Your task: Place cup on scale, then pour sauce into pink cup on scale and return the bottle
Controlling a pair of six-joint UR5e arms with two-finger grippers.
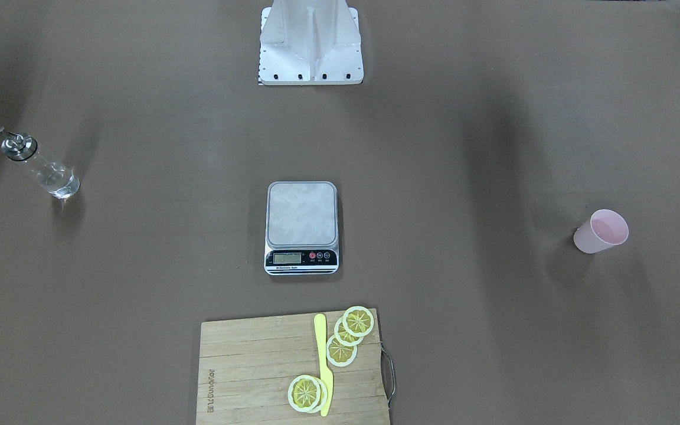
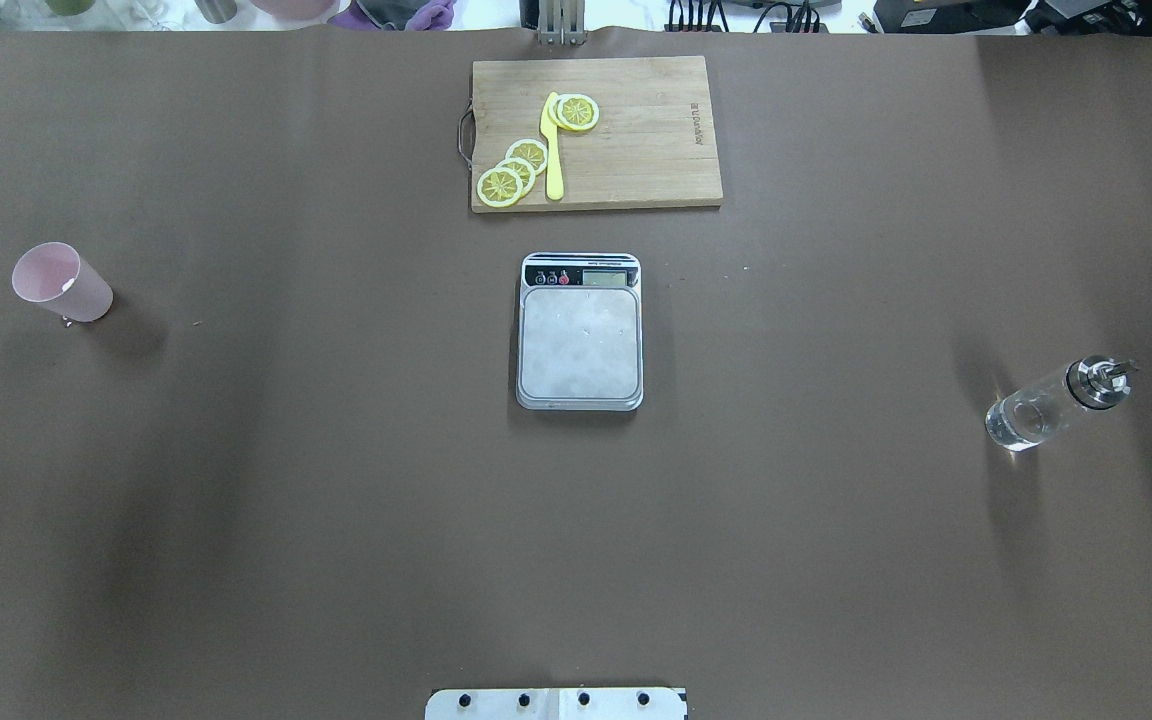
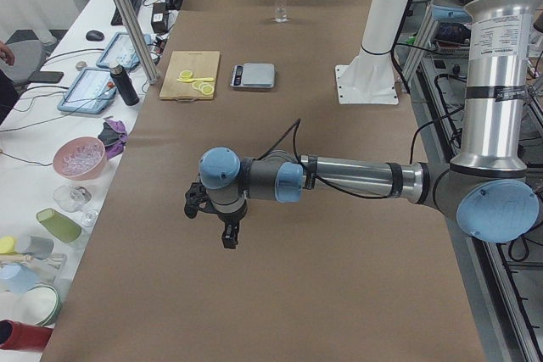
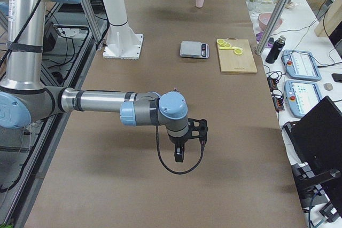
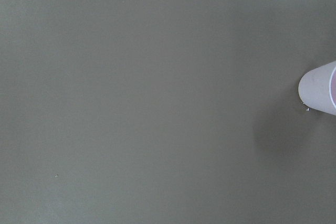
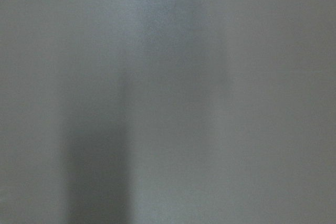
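The pink cup [image 1: 601, 231] stands upright on the brown table on my left side, also in the overhead view [image 2: 61, 283] and at the right edge of the left wrist view [image 5: 319, 88]. The scale [image 1: 301, 227] sits mid-table with its platform bare [image 2: 580, 332]. The clear bottle [image 1: 42, 167] with the metal spout stands on my right side [image 2: 1051, 405]; liquid barely shows in it. My left gripper [image 3: 212, 225] hangs above the table near the cup's end. My right gripper [image 4: 191, 143] hangs near the bottle's end. I cannot tell whether either is open or shut.
A wooden cutting board [image 2: 636, 130] with lemon slices [image 2: 513, 173] and a yellow knife [image 2: 552, 150] lies just beyond the scale. The robot's white base plate [image 1: 310, 65] stands on the near side. Side benches hold bowls, cups and tablets [image 3: 89, 89].
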